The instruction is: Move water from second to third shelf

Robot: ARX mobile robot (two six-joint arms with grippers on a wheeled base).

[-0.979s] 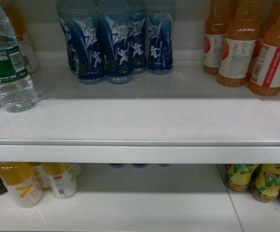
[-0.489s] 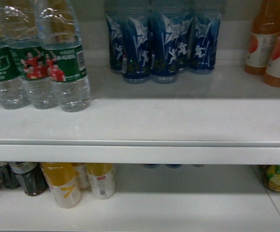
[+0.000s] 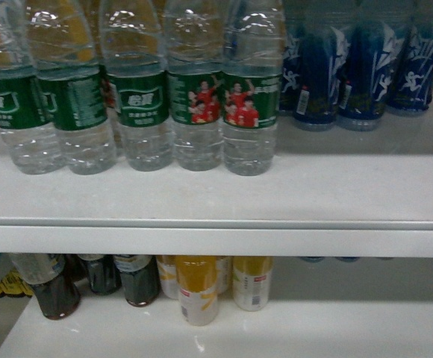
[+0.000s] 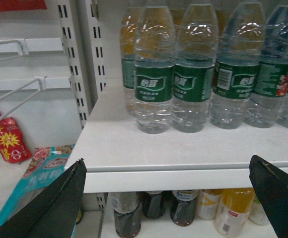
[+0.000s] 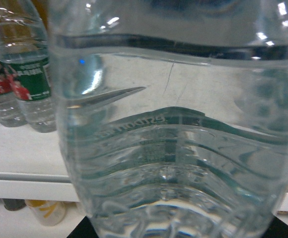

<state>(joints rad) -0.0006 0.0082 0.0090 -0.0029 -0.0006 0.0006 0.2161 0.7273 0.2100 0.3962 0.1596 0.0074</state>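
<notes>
- Far left in the left wrist view, beyond the shelving upright, a red pouch hangs and a teal packet lies below it.
- The left gripper is released: its 2 dark fingers stand wide apart at the bottom corners of that view, level with the shelf's front edge, touching nothing.
- On the upper shelf, a row of 5 green-labelled water bottles stands from the left end toward the middle, set back from the front edge.
- Right of them, blue-labelled bottles stand near the back.
- On the lower shelf, dark cola bottles stand at the left, yellow juice bottles beside them.
- In the right wrist view, the water fills the picture, just before the camera, in front of the shelf edge; the right gripper's state I cannot tell.
</notes>
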